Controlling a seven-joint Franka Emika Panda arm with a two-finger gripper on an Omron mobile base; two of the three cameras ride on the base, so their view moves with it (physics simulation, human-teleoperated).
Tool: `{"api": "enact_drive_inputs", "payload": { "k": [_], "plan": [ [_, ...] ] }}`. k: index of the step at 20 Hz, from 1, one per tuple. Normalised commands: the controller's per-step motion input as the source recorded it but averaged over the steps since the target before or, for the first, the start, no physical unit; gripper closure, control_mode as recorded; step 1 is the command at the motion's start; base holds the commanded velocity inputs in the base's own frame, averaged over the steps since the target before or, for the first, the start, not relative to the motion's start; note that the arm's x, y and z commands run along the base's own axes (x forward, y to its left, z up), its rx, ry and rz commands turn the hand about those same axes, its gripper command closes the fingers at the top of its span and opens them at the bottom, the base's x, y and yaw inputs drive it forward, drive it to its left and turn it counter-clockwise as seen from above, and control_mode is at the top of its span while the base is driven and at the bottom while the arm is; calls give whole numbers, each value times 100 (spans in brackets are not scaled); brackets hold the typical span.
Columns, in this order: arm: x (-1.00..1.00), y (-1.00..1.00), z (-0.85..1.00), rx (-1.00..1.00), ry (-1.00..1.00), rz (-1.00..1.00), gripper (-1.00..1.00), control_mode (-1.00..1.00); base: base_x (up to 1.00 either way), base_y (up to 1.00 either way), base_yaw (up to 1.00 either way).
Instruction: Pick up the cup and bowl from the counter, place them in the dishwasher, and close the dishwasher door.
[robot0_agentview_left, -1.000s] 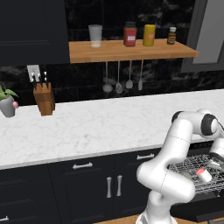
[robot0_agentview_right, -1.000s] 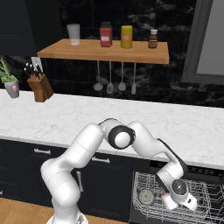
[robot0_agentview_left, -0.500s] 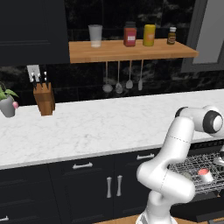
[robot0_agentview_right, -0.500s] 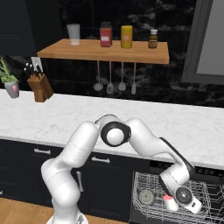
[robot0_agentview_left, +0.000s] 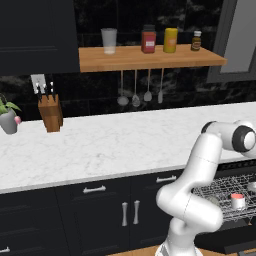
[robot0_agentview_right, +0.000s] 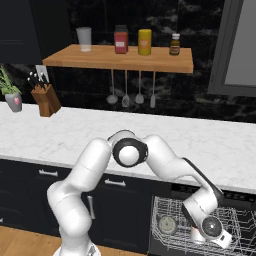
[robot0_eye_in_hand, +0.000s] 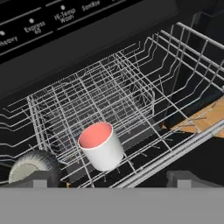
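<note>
Moved since prior frame: arm swung further right over rack. Gripper (robot0_eye_in_hand: 111, 179): jaws wide, empty. Cup (robot0_eye_in_hand: 101, 145): in dishwasher (robot0_agentview_right: 165, 215) rack, upright-ish, released. Bowl (robot0_eye_in_hand: 28, 165): in rack beside cup. Counter (robot0_agentview_left: 100, 145): no dishes. Left: close dishwasher door.

my white arm bends forward from the base and reaches down to the right, wrist low; my gripper (robot0_eye_in_hand: 111, 178) points downward with its two dark fingertips (robot0_eye_in_hand: 40, 178) spread wide, holding nothing.
</note>
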Motion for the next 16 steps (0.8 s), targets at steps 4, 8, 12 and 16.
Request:
{"api": "enact_drive_inputs", "payload": {
  "k": [4, 8, 12, 16],
  "plan": [
    [-4, -6, 36, 9, 39, 0, -100, -100, 0, 0, 0],
    [-18, -3, 14, 5, 24, 0, -100, -100, 0, 0, 0],
    [-35, -13, 18, 6, -2, 4, -100, -100, 0, 0, 0],
    [-26, -13, 49, 12, -10, 1, -100, -100, 0, 0, 0]
  ]
}}
